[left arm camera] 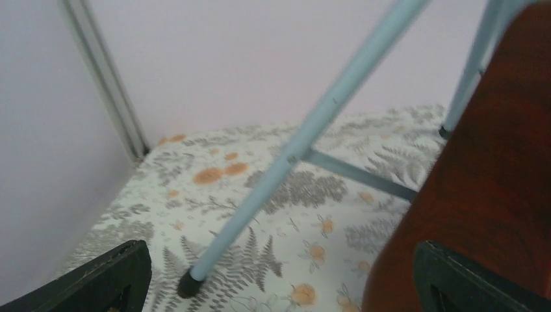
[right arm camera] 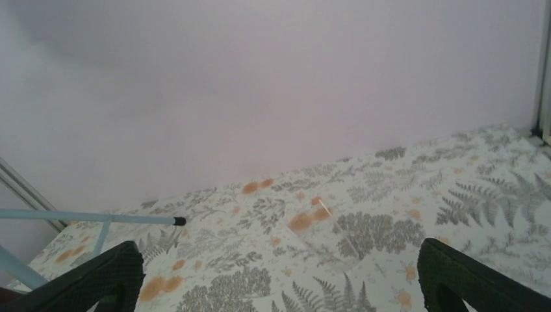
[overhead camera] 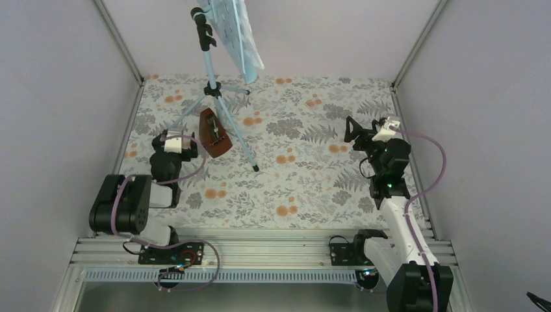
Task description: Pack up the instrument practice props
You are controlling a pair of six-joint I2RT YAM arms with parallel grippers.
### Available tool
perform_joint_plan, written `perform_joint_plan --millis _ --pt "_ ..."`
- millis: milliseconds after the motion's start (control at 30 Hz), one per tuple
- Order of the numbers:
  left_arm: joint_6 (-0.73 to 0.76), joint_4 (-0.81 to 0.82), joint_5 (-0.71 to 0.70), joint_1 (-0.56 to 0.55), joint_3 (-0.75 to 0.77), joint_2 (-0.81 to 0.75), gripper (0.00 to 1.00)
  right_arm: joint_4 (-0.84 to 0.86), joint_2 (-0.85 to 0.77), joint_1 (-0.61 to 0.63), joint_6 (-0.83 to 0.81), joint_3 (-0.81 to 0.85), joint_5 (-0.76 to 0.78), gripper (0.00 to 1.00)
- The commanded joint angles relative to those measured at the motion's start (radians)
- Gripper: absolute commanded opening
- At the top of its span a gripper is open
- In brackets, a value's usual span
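The left end effector has its fingers spread wide and grips nothing. It sits low over the worktop, just beside the metronome. In the left wrist view the brown wood fills the right side, at or in front of the right finger. Whether they touch cannot be told. The wide spread suits the metronome's broad base, so this looks like a line-up for a grasp, not a hold.

Just beyond, one leg of the stand slants across the gap between the fingers, its black foot planted on the worktop. The metronome sits under the tripod, between the two near legs. That probably explains the low approach from the side: coming from above would meet the legs and their braces. A careless closing could catch the leg instead, or nudge the stand.

The stand is upright towards the far left of the worktop, its plate tilted high at the top. No pages can be told apart from it.

The right end effector is likewise wide open and empty, held well apart on the right side and facing left towards the stand, apparently waiting clear.
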Motion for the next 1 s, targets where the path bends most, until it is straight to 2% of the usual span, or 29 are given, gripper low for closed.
perform_joint_plan --millis 0,67,133,200,333,500,600,700,800,967 --pt "-0.036 -0.107 -0.109 -0.007 0.019 -0.168 1.0 -0.14 -0.002 -0.006 0.078 0.029 0.028 1.0" --pt "-0.117 -0.267 -0.164 -0.007 0.059 -0.281 1.0 -0.158 -0.005 -0.006 0.113 0.023 0.035 1.0" --pt "-0.208 -0.448 -0.161 -0.008 0.117 -0.392 1.0 -0.122 0.007 -0.003 0.117 0.018 -0.069 1.0" --pt "-0.306 -0.694 -0.136 -0.007 0.216 -0.489 1.0 -0.122 0.05 0.02 0.113 0.062 -0.123 1.0" --pt "-0.4 -1.083 -0.072 -0.006 0.408 -0.585 1.0 -0.276 0.175 0.213 0.028 0.223 0.014 1.0" --pt "-0.334 -1.357 0.004 -0.003 0.601 -0.628 1.0 -0.219 0.241 0.468 0.009 0.314 -0.004 1.0" --pt "-0.3 -1.497 0.034 -0.002 0.716 -0.62 1.0 -0.157 0.306 0.616 -0.013 0.366 0.014 1.0" --pt "-0.243 -1.613 0.098 -0.002 0.822 -0.583 1.0 -0.168 0.416 0.74 -0.041 0.468 0.02 0.95" --pt "-0.231 -1.621 0.034 -0.003 0.797 -0.582 1.0 -0.195 0.54 0.85 -0.066 0.591 0.025 0.88" --pt "-0.246 -1.534 -0.068 0.0 0.689 -0.626 1.0 -0.214 0.743 1.009 -0.067 0.772 0.08 0.87"
